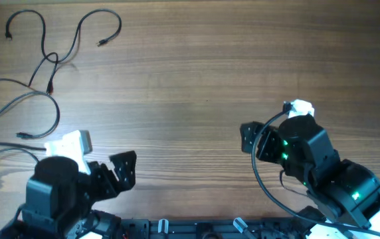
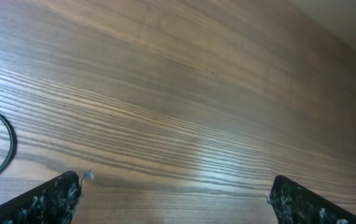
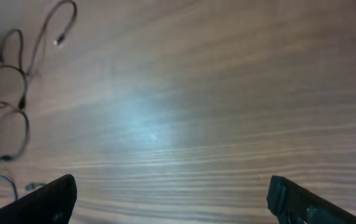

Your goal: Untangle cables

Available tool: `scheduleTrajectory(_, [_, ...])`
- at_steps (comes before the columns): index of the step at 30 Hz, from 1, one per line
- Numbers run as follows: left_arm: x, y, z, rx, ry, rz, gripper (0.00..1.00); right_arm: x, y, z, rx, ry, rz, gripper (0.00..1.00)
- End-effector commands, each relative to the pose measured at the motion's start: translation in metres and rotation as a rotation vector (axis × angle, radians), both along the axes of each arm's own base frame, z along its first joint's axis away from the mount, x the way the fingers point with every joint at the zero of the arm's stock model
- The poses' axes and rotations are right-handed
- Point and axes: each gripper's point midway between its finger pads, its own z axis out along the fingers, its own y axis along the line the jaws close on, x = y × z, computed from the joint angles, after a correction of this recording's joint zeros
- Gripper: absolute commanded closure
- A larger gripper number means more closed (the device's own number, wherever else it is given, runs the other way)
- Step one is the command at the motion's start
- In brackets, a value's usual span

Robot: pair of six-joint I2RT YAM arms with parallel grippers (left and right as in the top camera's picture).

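Note:
The cables [image 1: 50, 60] lie at the table's far left corner as thin black strands that cross one another, with small plug ends. One strand loops nearer the front left [image 1: 52, 106]. In the right wrist view the cables [image 3: 21, 93] show at the upper left, far from the fingers. One black arc of cable [image 2: 9, 146] curves at the left edge of the left wrist view. My left gripper [image 1: 117, 171] sits open at the front left with only bare wood between its fingers [image 2: 47, 200]. My right gripper [image 1: 251, 141] is open at the front right, holding nothing.
The wooden table [image 1: 196, 73] fills all views. A thick black wire [image 1: 260, 179] arcs past the right gripper. The arm bases and a black rail [image 1: 196, 229] line the front edge.

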Motion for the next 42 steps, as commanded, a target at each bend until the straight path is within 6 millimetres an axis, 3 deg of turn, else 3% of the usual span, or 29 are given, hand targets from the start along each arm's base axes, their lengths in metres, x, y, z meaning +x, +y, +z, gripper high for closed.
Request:
scheduleTrajectory(1, [-0.001, 0.002, -0.002, 0.003, -0.006, 0.013, 0.00, 0.009, 0.004, -0.001, -0.001, -0.009, -0.022, 0.00])
scheduleTrajectory(11, [-0.001, 0.002, -0.002, 0.003, -0.005, 0.013, 0.00, 0.013, 0.009, -0.030, -0.071, 0.099, -0.014, 0.00])
scheduleTrajectory(18, [-0.001, 0.002, -0.002, 0.003, -0.005, 0.013, 0.00, 0.003, 0.033, -0.047, -0.013, 0.215, 0.078, 0.00])
scheduleTrajectory(23, [-0.001, 0.002, -0.002, 0.003, -0.005, 0.013, 0.00, -0.004, 0.023, -0.057, -0.096, 0.249, 0.103, 0.00])
scheduleTrajectory(35, [-0.001, 0.002, -0.002, 0.003, -0.005, 0.013, 0.00, 0.003, 0.014, -0.054, -0.131, 0.209, 0.064, 0.00])
scheduleTrajectory(39, [-0.001, 0.002, -0.002, 0.003, -0.005, 0.013, 0.00, 0.014, 0.001, -0.039, -0.160, 0.106, 0.030, 0.00])
scheduleTrajectory(42, [-0.001, 0.002, -0.002, 0.003, -0.005, 0.013, 0.00, 0.025, -0.006, -0.024, -0.158, -0.031, 0.107, 0.00])
